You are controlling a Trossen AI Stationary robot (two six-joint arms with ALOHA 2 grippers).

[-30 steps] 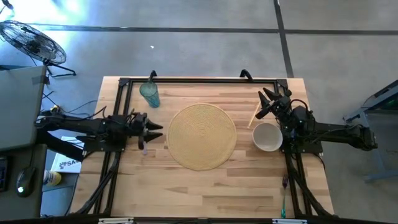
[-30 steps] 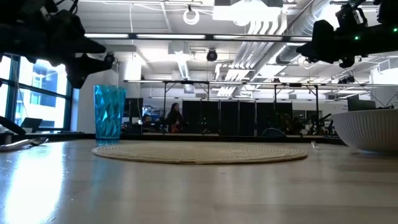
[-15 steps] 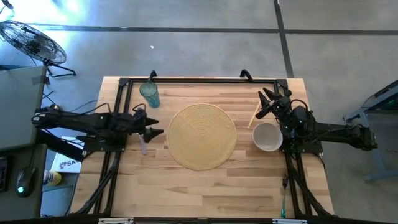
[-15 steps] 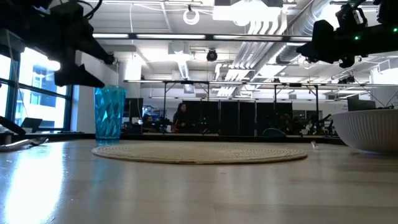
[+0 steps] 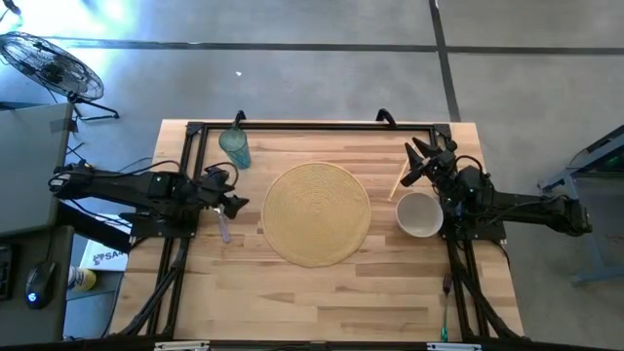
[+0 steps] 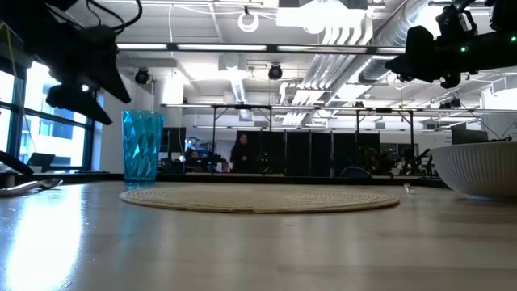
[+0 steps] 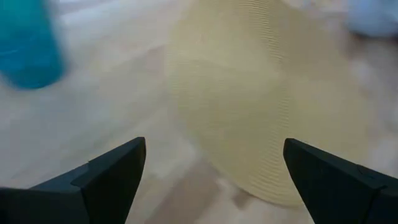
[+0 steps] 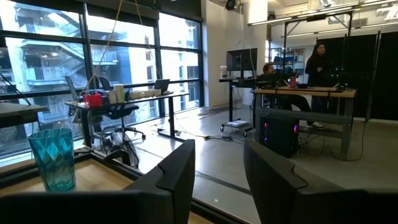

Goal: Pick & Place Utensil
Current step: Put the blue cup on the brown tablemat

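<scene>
A small pale utensil [image 5: 224, 230] lies flat on the wooden table, just left of the round woven placemat [image 5: 317, 213]. The low view shows the utensil [image 6: 28, 187] at the far left. My left gripper [image 5: 237, 204] hovers above it, slanting down toward the placemat. Its fingers stand wide open around nothing [image 7: 214, 146]. My right gripper [image 5: 417, 161] waits in the air at the far right, beyond the white bowl [image 5: 419, 214]. It points about level, and nothing sits in the gap between its fingers [image 8: 217, 149].
A blue tumbler [image 5: 235, 146] stands at the far left of the table. A wooden stick [image 5: 399, 181] lies beside the bowl. A green-handled utensil [image 5: 445, 307] lies near the front right edge. A black frame [image 5: 312, 126] runs along the far and side edges.
My left gripper has sunk a little over the pale utensil and drawn back a little toward the table's left edge. It has tipped from pointing about level to slanting down. The utensil lies where it was.
</scene>
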